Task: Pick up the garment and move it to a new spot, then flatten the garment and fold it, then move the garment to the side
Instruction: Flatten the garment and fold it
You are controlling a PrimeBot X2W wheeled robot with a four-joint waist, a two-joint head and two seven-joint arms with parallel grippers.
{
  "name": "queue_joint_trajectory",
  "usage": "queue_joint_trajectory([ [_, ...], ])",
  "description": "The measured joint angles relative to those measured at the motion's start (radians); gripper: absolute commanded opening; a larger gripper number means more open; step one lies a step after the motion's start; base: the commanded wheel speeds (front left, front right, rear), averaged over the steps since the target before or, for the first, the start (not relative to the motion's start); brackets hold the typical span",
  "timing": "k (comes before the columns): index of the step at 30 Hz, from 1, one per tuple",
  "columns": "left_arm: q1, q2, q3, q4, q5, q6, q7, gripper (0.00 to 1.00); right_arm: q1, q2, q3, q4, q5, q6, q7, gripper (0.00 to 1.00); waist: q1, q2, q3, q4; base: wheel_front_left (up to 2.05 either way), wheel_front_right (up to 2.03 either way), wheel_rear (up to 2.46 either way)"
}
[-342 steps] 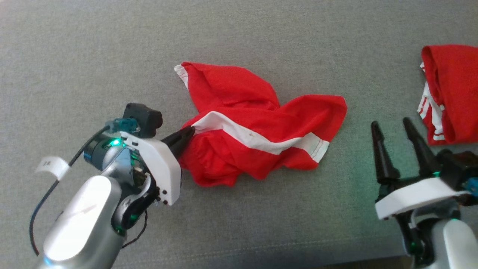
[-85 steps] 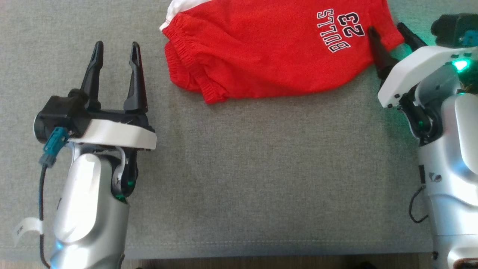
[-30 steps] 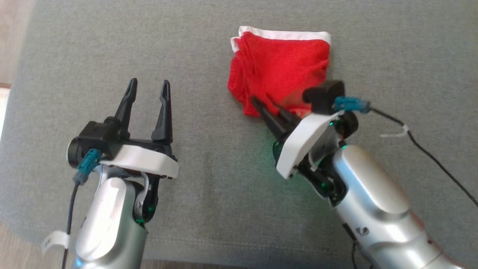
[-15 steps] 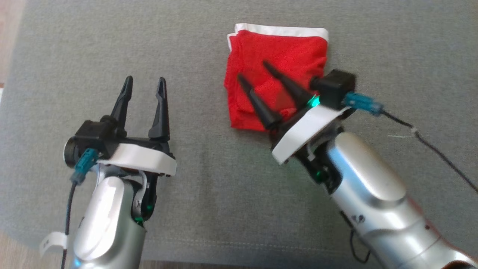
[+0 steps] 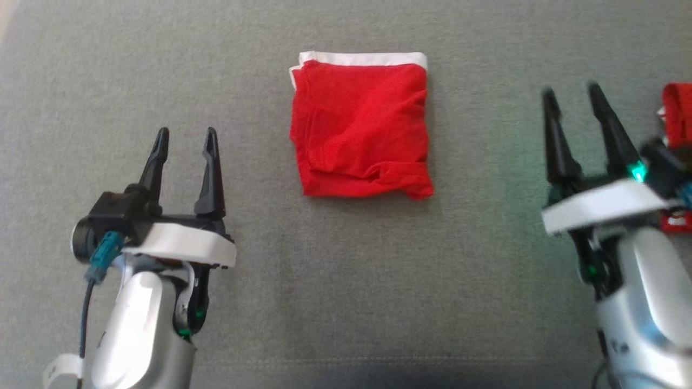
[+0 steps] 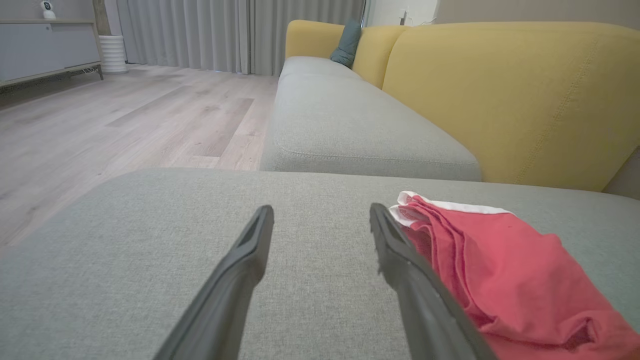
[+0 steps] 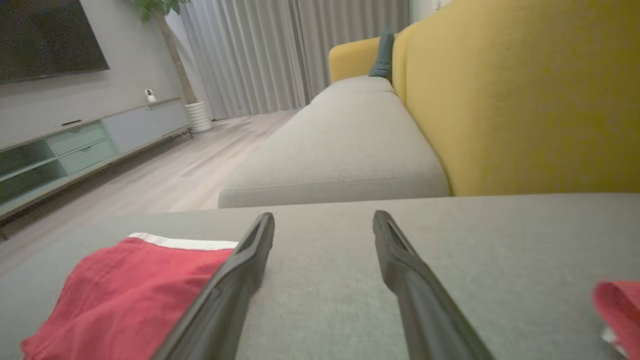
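The garment (image 5: 361, 127) is a red piece with a white band along its far edge, folded into a rough square and lying flat on the grey cushion (image 5: 346, 281). It also appears at the right of the left wrist view (image 6: 505, 265) and at the lower left of the right wrist view (image 7: 125, 295). My left gripper (image 5: 186, 138) is open at the lower left, well clear of the garment. My right gripper (image 5: 573, 92) is open at the right, apart from the cloth, with nothing between its fingers.
A second red garment (image 5: 678, 116) lies at the cushion's right edge, just behind my right gripper, and peeks into the right wrist view (image 7: 617, 307). A yellow sofa back (image 6: 500, 90) rises beyond the cushion. Wooden floor (image 6: 100, 125) lies off the left side.
My right gripper opened, let go of the folded garment and drew back to the right. The head camera has shifted, so the garment now sits mid-frame. The left gripper stays open.
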Motion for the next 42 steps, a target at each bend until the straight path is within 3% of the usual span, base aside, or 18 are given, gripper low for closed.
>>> queue_joint_trajectory([
  [10,0.059,0.012,0.001,-0.002,0.007,0.002,0.0,1.0,0.155,0.049,-0.074,-0.15,-0.038,0.0,0.07,1.0,0.0,0.0,-0.066,-0.035,0.0,0.0,0.0],
  [27,0.216,0.044,-0.003,-0.027,0.006,0.026,0.034,1.0,0.371,0.079,-0.122,-0.263,-0.09,0.0,0.152,1.0,-0.0001,0.0,-0.213,-0.055,0.0,0.0,0.0],
  [42,0.252,0.056,-0.002,-0.054,-0.005,0.045,0.045,1.0,0.406,0.085,-0.119,-0.304,-0.093,0.0,0.19,1.0,0.0,0.0,-0.239,-0.055,0.0,0.0,0.0],
])
